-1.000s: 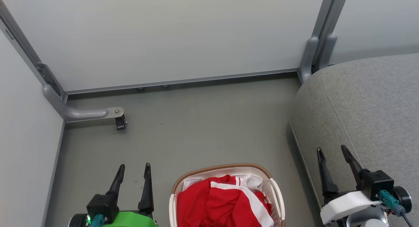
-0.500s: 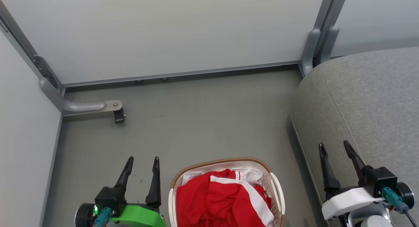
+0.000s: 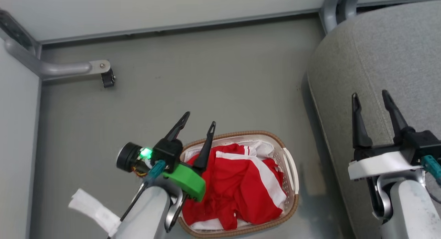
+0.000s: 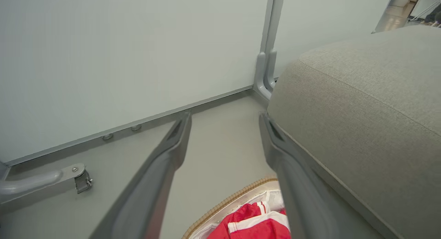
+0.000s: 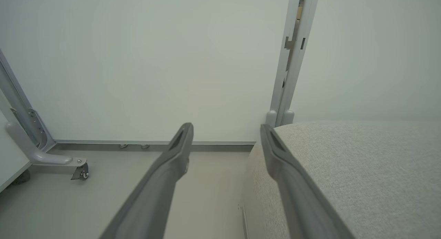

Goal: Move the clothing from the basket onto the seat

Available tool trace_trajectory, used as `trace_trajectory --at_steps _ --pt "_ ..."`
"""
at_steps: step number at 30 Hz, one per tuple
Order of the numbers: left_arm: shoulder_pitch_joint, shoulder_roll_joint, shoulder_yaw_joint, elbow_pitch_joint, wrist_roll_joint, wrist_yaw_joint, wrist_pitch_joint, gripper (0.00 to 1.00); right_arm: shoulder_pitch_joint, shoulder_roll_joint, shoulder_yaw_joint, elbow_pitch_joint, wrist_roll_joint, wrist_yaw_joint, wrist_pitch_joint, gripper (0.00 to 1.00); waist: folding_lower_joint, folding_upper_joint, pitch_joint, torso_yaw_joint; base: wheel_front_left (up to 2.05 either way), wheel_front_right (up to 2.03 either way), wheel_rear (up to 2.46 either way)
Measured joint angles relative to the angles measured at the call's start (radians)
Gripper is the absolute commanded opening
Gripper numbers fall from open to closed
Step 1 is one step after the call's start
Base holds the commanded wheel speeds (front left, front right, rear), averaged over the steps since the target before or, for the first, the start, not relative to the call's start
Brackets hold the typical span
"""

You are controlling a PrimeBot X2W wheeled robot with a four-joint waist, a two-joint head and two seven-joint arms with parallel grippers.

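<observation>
Looks along the right gripper [image 5: 226, 128], jaws spread wide apart and aimed toward a pale wall panel [image 5: 155, 66] and a grey upright post [image 5: 293, 59]. Sets one jaw across the rounded edge of the grey seat [image 5: 344, 170], the other across the grey floor [image 5: 86, 204]. Catches a small caster [image 5: 81, 170] under a grey bracket at far left, near the wall's base.

Basket [image 3: 291, 170] on floor [image 3: 206, 66], low in middle of head view. Clothing [image 3: 241, 183] piled in basket. Seat [image 3: 396, 52] right of basket, near, strip of floor between. Wall [image 3: 137, 8] behind floor, at far side. Wall foot with wheel [image 3: 107, 79] on floor, far left, well apart from basket. Left claw [image 3: 200, 118] above basket's left side, fingers pointing toward wall. Right claw [image 3: 369, 93] above seat's edge, right of basket.
</observation>
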Motion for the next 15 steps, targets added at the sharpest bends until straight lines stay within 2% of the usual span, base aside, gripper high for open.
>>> trace_trajectory --at_steps 3,10,15 --pt "-0.114 -0.001 -0.11 0.095 0.009 -0.002 0.0 1.0 -0.051 0.0 -0.025 -0.028 -0.006 0.0 0.0 1.0 0.0001 0.0 0.086 -0.012 0.0 0.0 0.0" --pt "-0.251 -0.001 -0.314 0.263 -0.027 -0.004 0.0 1.0 -0.121 -0.001 -0.046 -0.086 -0.004 0.0 0.0 1.0 0.0001 0.0 0.238 -0.039 0.0 0.0 0.0" --pt "-0.358 -0.001 -0.425 0.4 -0.052 -0.005 0.0 1.0 -0.177 -0.001 -0.043 -0.136 0.022 0.0 0.0 1.0 0.0002 0.0 0.343 -0.064 0.0 0.0 0.0"
